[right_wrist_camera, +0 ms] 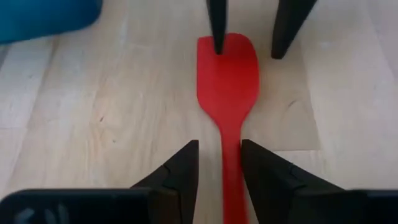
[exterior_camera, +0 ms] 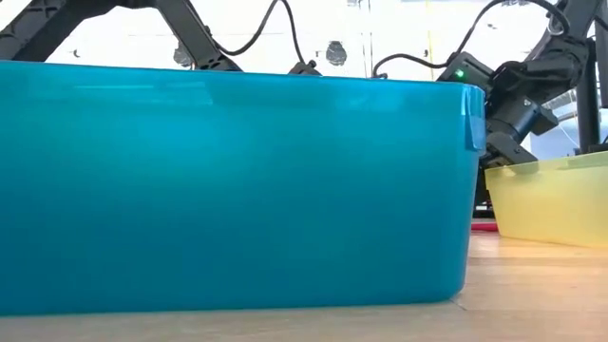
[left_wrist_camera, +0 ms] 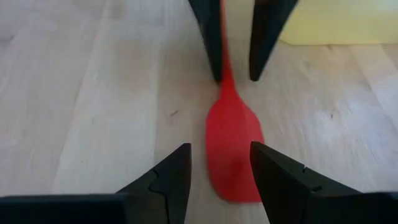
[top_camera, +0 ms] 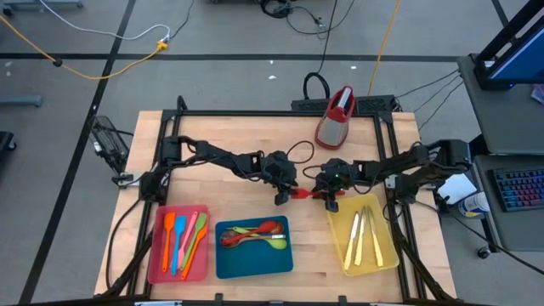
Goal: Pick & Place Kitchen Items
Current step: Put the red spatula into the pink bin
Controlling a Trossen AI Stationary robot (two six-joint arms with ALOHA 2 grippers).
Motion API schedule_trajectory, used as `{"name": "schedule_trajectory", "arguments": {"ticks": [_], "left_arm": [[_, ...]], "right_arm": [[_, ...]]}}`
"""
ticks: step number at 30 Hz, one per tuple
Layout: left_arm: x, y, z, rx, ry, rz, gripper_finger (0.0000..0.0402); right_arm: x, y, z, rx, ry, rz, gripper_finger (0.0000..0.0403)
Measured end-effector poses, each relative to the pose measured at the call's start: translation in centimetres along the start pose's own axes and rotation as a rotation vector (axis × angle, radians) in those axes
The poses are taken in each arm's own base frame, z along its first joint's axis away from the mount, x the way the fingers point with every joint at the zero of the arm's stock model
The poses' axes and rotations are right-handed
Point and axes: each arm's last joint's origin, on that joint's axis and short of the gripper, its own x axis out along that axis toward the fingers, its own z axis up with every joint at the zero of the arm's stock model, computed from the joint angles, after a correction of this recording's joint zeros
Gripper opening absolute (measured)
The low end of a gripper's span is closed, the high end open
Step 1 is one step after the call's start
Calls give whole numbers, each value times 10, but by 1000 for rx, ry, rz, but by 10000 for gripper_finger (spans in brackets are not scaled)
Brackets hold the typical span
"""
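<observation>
A smooth red spatula [right_wrist_camera: 227, 81] lies flat on the pale wooden surface [top_camera: 238, 183], between the blue tray [top_camera: 253, 257] and the yellow tray [top_camera: 389, 255]. The left hand [left_wrist_camera: 221, 171] stands open astride its broad blade; the right hand [right_wrist_camera: 219, 165] sits parted around its thin handle, not clamping. The red tray [top_camera: 155, 263] holds spatulas, the blue one spoons, the yellow one cream knives [top_camera: 364, 234].

I see a red spatula [right_wrist_camera: 227, 81] on pale wood table [right_wrist_camera: 74, 124] (trays: red [top_camera: 155, 255], blue [top_camera: 253, 262], yellow [top_camera: 340, 246]), black fingers [right_wrist_camera: 180, 174].
</observation>
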Motion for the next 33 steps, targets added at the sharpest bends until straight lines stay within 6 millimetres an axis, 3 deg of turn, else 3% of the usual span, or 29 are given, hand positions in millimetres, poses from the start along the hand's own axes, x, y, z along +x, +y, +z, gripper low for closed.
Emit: {"name": "schedule_trajectory", "arguments": {"ticks": [7, 15, 17, 26, 33], "left_arm": [[0, 0, 0, -17, 2, 10, 165], [1, -3, 6, -26, -56, 1, 166], [1, -4, 5, -24, -54, 1, 166], [0, 0, 5, -34, -50, 7, 166], [0, -1, 4, -30, -39, 8, 166]], "right_arm": [[1, 1, -10, -48, 107, -63, 108], [1, -1, -11, -181, 134, -136, 14], [1, 1, -11, -185, 136, -139, 5], [1, 7, -6, -155, 80, -132, 66], [-10, 9, 2, -79, 11, -130, 97]]}}
